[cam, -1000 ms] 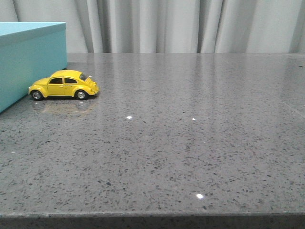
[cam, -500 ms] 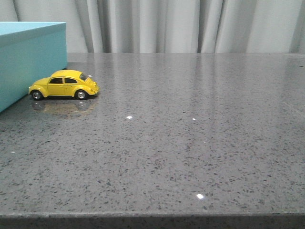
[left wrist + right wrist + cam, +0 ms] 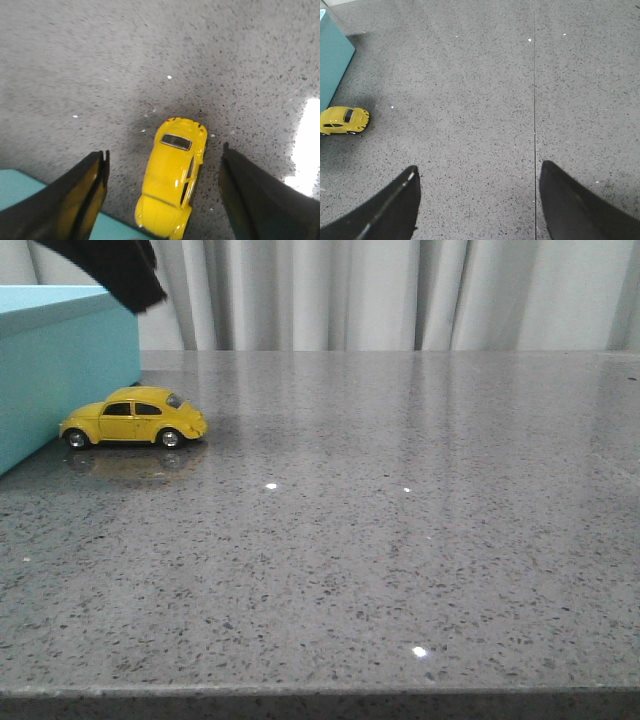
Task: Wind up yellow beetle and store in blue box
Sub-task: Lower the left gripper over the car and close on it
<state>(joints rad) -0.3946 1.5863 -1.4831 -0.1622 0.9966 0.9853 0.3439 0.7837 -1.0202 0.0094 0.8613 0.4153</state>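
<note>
1. Two grippers stood spread wide and held nothing: the left gripper (image 3: 162, 200) hung above the yellow beetle (image 3: 133, 418), the right gripper (image 3: 477, 205) over bare table (image 3: 400, 540), well apart from it.
2. Parked on its wheels, the car sat just beside the blue box (image 3: 60, 370).
3. Judged step: the reach, with grasping and winding not yet done.
4. Next, the left fingers (image 3: 80, 195) would need to drop astride the body and close.

Your left gripper (image 3: 162, 190) hangs high with its dark fingers (image 3: 82, 192) spread wide, pointing down. In the front view only a dark corner of your left arm (image 3: 115, 268) shows at the top edge. Your right gripper (image 3: 477, 200) is likewise splayed wide, gripping nothing, aimed downward.
</note>
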